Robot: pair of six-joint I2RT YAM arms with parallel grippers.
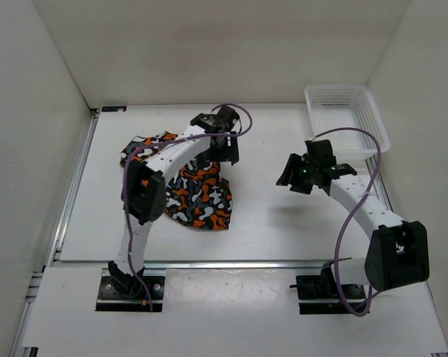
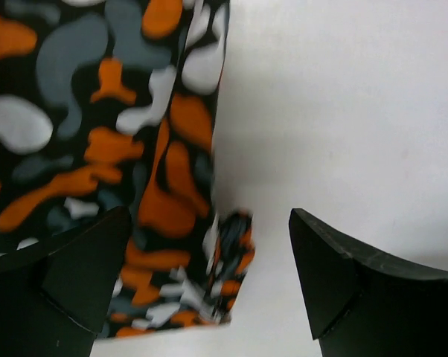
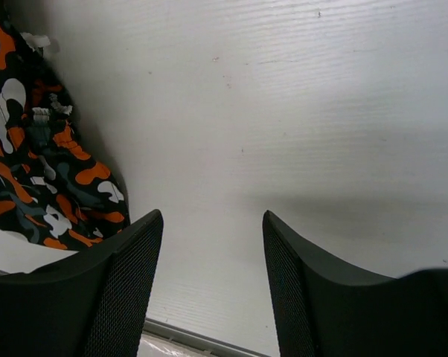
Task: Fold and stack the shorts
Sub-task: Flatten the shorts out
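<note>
Orange-and-black shorts point(image 1: 202, 204) lie flat; long axis runs far-left to near-right.

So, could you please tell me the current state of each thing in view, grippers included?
shorts: lying mostly flat with some wrinkles on the table, partly hidden under the left arm, held by neither gripper.
left gripper: open wide, empty, above the edge of the shorts.
right gripper: open, empty, over bare table beside the shorts.
basket: upright at the far right corner, looks empty.

Overhead, close wrists; shorts point(image 1: 202, 202) in all
</note>
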